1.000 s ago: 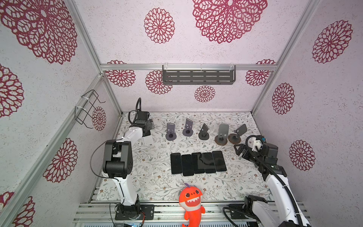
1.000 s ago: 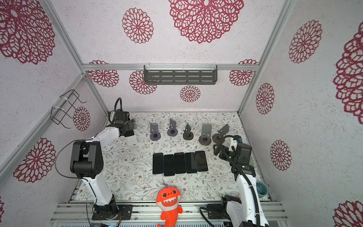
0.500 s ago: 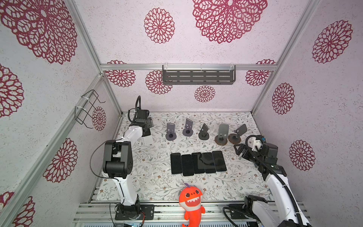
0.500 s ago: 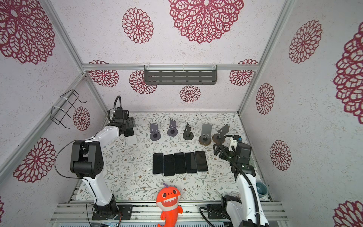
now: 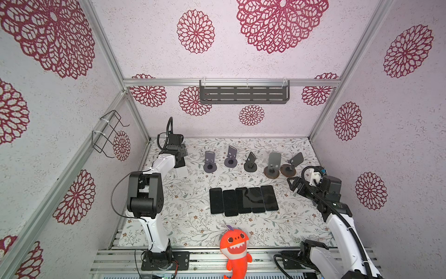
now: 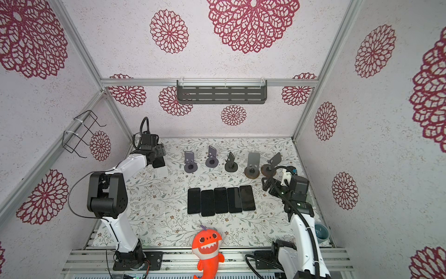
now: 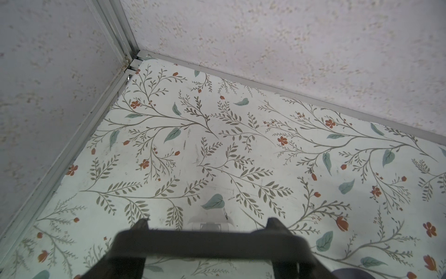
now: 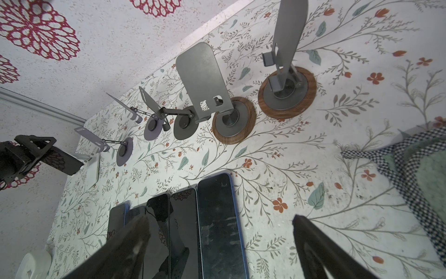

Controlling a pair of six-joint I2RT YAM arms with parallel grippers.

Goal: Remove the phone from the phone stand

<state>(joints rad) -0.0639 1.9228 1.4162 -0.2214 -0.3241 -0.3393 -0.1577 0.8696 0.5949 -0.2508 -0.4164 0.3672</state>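
Left hand (image 7: pixel 207 222) closing on phone (image 8: pixel 64 161), edge to edge, atop white stand (image 8: pixel 94 166); right hand (image 8: pixel 220 217) wide. Judged stiff, slick, breakable: edge grip suits.

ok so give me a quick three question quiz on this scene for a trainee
1. How many phones lie flat on the table?
2. True or false: the right fingers are shut on a phone.
3. Which stand holds a phone? A the white one, B a wood-based one, C none.
Key: 1 five. 2 false, they are open and empty. 3 A, the white stand holds a phone, with the left fingers closing on it.
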